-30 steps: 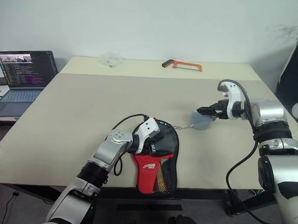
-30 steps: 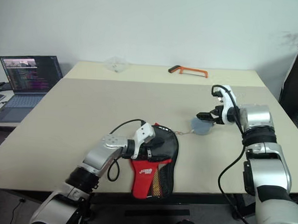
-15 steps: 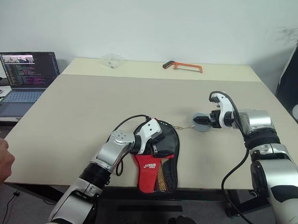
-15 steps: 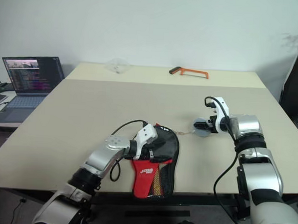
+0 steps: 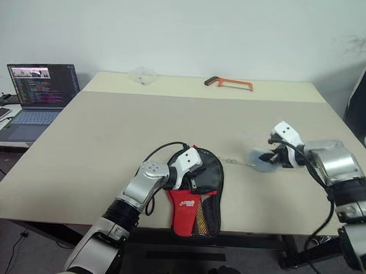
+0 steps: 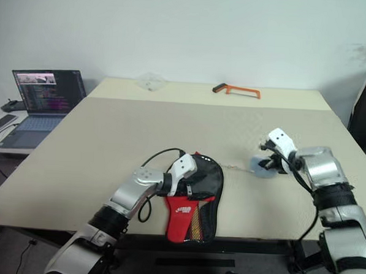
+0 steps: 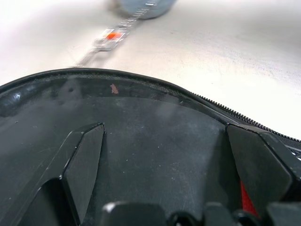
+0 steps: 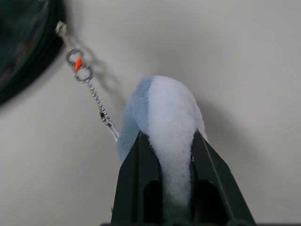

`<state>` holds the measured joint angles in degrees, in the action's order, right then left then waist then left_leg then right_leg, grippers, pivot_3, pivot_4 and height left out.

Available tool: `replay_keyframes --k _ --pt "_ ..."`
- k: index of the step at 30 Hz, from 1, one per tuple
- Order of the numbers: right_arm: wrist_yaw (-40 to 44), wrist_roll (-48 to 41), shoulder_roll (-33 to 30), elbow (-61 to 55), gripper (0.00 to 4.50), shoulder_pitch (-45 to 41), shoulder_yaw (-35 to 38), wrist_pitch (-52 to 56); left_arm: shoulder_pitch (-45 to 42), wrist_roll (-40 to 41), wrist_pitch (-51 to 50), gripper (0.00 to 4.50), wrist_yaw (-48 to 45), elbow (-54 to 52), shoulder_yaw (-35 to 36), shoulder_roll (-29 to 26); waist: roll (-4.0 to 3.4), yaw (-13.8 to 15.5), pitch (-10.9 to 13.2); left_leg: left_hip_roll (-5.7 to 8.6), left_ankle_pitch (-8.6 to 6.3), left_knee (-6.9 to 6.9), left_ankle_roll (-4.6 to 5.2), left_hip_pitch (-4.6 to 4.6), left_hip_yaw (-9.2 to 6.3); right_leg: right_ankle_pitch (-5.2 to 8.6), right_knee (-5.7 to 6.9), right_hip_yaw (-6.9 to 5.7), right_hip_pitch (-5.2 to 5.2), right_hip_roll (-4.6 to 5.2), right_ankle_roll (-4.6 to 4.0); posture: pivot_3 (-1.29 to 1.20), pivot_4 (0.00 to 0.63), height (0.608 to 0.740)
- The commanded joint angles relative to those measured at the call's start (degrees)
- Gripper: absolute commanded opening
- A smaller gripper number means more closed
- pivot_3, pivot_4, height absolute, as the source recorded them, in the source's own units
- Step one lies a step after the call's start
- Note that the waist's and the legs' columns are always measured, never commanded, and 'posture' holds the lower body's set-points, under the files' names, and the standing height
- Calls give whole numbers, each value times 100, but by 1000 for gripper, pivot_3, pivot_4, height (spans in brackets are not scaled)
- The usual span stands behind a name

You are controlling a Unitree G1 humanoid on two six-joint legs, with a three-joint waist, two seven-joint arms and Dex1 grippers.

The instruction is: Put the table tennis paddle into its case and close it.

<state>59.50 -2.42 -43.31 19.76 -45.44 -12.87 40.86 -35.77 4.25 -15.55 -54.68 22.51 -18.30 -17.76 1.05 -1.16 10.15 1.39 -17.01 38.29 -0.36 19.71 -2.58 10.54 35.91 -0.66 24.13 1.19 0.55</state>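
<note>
On the surface (image 5: 110,127) near its front edge | I see the case (image 5: 198,193) lying flat, left jaws (image 5: 190,174) spread wide on top | paddle hidden from me | right jaws (image 8: 167,155) pinch a pale blue pompom (image 5: 263,159), chain (image 8: 96,99) running to the case

The case (image 5: 195,190) is lying at the table's (image 5: 97,138) near edge, a pom-pom (image 5: 263,159) (chain-linked) to its right, a hacksaw (image 5: 229,83) far behind.

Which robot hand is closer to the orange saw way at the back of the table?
The right gripper. It is over the table's right side, nearer the saw. The left gripper sits on the case at the near edge, farther away.
</note>
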Motion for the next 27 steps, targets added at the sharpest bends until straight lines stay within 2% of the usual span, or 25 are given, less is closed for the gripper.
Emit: replay_keyframes --k 1,7,11,21,27 --pt "534 -149 -548 -987 204 255 47 60 245 -464 -22 4500 127 844 -275 -115 -5 5 -6 -2 0 1 0 -4 0 0 0 1 -2 -1 0 0 150 740" --pt "1413 -284 -1499 -2427 201 1315 27 -777 203 -425 11 4500 116 988 -245 -53 -4 16 -52 0 -1 13 -1 -4 -2 3 -2 -5 -13 -3 6 0 150 740" --pt "2018 -1011 -1897 -3493 200 2112 339 -895 120 -467 76 4500 122 1131 -270 -16 -6 30 -67 4 -2 11 -1 1 -2 9 -11 -5 -13 -3 14 0 150 740" --pt "2320 -1624 -2436 -5271 187 3578 137 -1012 -84 -536 195 4500 -92 1489 -480 125 -4 135 -110 4 -3 -11 -1 4 -24 16 -71 -29 -37 -3 6 0 150 740" --pt "2326 -1838 -2667 -6192 176 4411 -98 -1065 -259 -617 333 4500 -201 1800 -568 191 11 156 -129 2 -32 -21 16 5 -38 32 -92 -22 -44 -1 36 0 150 740"
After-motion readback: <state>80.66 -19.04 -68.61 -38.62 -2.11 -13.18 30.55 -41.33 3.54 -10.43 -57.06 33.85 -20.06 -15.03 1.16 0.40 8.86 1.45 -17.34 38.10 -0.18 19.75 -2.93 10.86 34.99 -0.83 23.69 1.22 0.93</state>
